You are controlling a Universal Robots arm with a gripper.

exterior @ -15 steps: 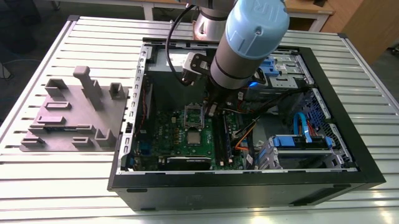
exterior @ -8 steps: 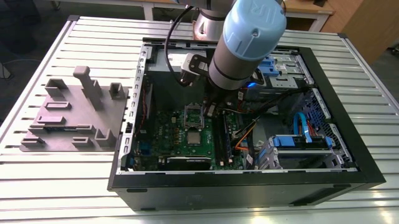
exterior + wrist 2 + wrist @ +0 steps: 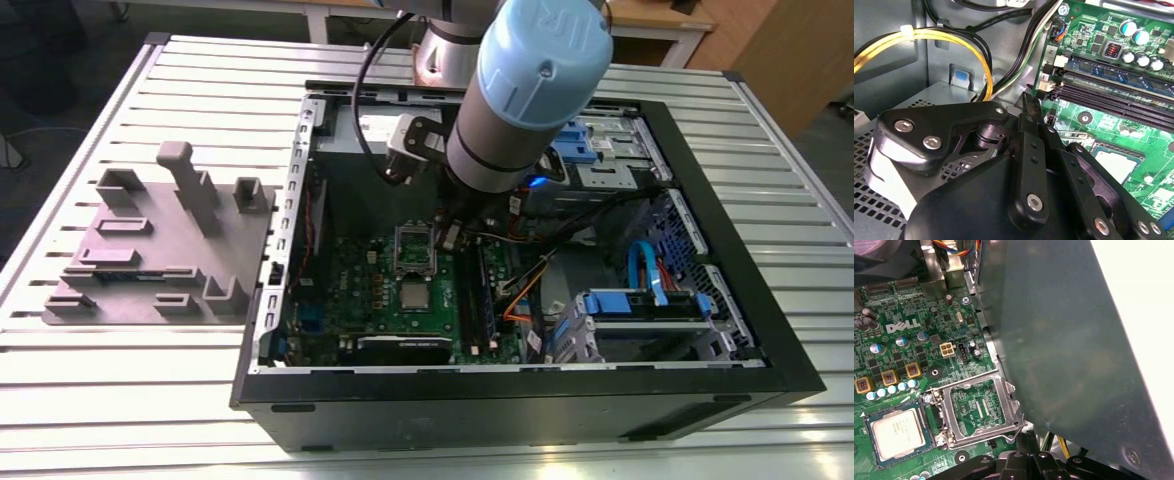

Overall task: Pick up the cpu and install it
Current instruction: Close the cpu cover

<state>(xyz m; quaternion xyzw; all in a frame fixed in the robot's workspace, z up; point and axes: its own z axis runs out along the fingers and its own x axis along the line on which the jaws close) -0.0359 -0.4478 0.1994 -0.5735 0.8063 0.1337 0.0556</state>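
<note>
The cpu (image 3: 896,432), a small square chip with a silvery top, lies flat in its socket on the green motherboard (image 3: 914,340) inside the open computer case (image 3: 534,400). In the exterior view the cpu (image 3: 418,296) sits just in front of the socket's metal load plate (image 3: 416,250), which is flipped open. That load plate (image 3: 979,410) lies right beside the chip in the first wrist view. My gripper (image 3: 447,238) hangs low over the board next to the open plate, apart from the chip. Its black fingertips (image 3: 1028,102) look shut with nothing between them. A corner of the cpu (image 3: 1114,165) shows past the gripper's linkage.
Black memory slots (image 3: 1114,95) run beside the socket. Yellow and black cables (image 3: 954,45) cross the case wall near the gripper. A blue drive cage (image 3: 647,305) fills the case on the exterior view's right. A grey fixture block (image 3: 160,250) stands on the slatted table, outside the case.
</note>
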